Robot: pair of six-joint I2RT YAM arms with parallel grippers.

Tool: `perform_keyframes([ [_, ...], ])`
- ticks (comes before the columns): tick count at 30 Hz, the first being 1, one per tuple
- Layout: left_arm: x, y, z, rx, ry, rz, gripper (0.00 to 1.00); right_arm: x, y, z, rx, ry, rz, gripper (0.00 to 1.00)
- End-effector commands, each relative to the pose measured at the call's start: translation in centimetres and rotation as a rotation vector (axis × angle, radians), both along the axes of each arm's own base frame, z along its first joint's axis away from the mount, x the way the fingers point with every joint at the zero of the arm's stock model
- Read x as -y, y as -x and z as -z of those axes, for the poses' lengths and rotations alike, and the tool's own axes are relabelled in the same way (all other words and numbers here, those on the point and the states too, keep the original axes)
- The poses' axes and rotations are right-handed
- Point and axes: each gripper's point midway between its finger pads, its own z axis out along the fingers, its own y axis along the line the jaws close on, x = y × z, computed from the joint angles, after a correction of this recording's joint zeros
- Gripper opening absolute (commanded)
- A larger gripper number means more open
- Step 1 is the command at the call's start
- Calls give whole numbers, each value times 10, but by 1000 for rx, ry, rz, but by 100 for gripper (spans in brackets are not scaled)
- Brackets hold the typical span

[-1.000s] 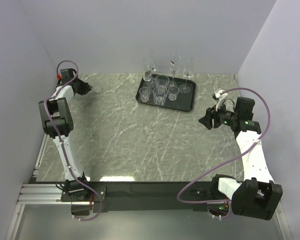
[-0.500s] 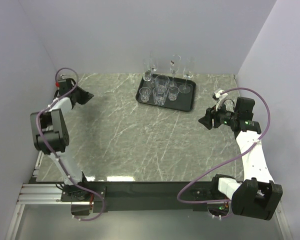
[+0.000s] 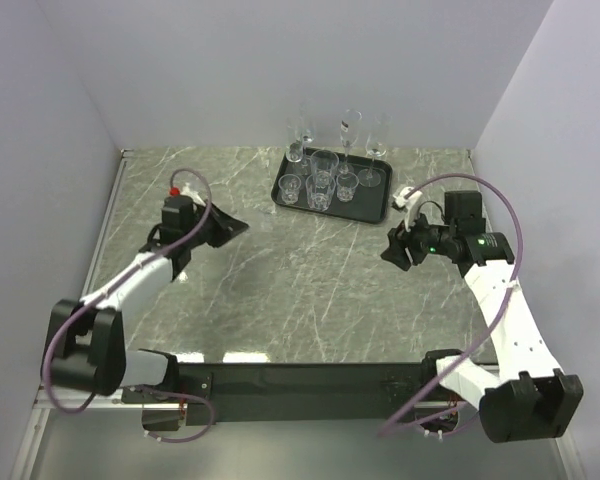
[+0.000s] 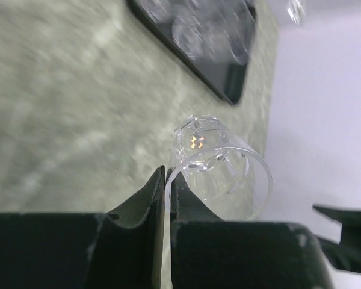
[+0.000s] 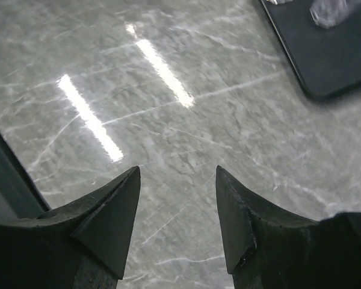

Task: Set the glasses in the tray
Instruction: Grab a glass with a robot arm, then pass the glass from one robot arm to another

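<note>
Clear glasses (image 3: 323,172) stand grouped in the black tray (image 3: 373,207).

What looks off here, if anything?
Only the tumbler in the left gripper: it is pinched by one wall at the rim and hangs tilted over the table, short of the tray. The glasses in the tray look upright; no spill or breakage shows. The right gripper is open and empty.

One black tray (image 3: 376,208) is sitting on the one bench (image 3: 280,280). Eight glasses are standing on it, as far as the top view lets them be counted: four tall stemmed glasses (image 3: 351,128) and four short tumblers (image 3: 291,188). One more tumbler (image 4: 219,168) is hanging in the left claw (image 4: 166,180), making nine. Two arms (image 3: 130,285) are reaching in.
</note>
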Motion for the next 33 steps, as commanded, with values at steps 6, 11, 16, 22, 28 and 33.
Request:
perform_keyframes([
  [6,92,55,-57,136,101,97,0,-36,26,-50,48,66,-88,61],
  [11,146,85,-69,136,107,165,0,-50,29,-65,-1,26,-67,61],
  [16,175,87,-58,102,69,89,0,-60,28,-73,-3,-13,-34,63],
  [22,215,97,-51,54,12,76,0,-64,13,-66,-45,-38,119,64],
  [28,237,101,-56,48,-40,51,0,-59,-1,-57,-57,-44,264,64],
  [33,248,103,-54,29,-74,47,0,-54,-7,-45,-62,-8,308,64],
])
